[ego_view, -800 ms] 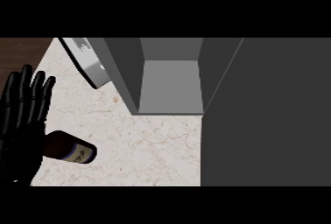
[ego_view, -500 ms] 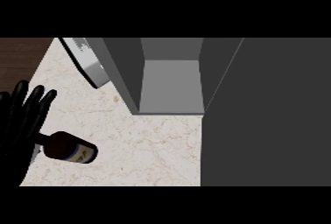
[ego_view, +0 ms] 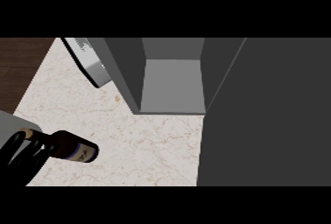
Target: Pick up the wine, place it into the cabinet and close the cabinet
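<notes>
Left robot hand [ego_view: 26, 153] sits at lower-left of the head view, black fingers by the wine [ego_view: 72, 147] bottle's neck, w/ something grey at the left edge above it. Bottle is dark, standing upright on the marbled counter [ego_view: 149, 144], its neck to the left, label partly showing. Cabinet [ego_view: 171, 83] stands open at upper centre, grey floor inside w/ nothing on it visible, well apart from the bottle. Its door [ego_view: 87, 61] swings out to the right. Right robot hand doesn't show in view.
</notes>
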Robot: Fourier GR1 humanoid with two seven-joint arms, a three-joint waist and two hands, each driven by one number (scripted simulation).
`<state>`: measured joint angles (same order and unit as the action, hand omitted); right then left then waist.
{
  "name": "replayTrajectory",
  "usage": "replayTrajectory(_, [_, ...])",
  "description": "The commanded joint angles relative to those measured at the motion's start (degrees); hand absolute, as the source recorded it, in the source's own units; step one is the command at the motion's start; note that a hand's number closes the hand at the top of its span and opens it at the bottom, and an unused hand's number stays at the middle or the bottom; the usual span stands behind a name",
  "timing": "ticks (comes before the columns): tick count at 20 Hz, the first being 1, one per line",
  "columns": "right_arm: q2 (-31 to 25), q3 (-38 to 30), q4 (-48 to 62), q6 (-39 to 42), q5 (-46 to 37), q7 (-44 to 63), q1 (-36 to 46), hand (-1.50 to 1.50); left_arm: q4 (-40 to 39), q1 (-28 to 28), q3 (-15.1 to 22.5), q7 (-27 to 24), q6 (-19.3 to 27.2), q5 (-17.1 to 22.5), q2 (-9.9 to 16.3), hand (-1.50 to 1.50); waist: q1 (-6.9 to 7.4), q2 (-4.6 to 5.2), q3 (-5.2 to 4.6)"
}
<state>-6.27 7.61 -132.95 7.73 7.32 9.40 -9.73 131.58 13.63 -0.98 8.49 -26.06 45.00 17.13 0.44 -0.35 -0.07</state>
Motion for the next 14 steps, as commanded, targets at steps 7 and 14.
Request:
replayTrajectory(7, [-0.71, -1.03, -6.53, -2.66, 3.06, 11.7, 5.46, -1.5, 9.06, 7.4, -8.49, 5.7, -1.3, 17.67, 6.77, -1.5, 0.22, 0.22, 0.06])
replayTrajectory(14, [0.59, 1.28, -7.78, -5.14, 1.16, 15.06, 7.1, -1.5, 13.57, 7.64, -5.92, 6.64, 4.18, 14.41, 4.35, -1.5, 0.17, 0.18, 0.08])
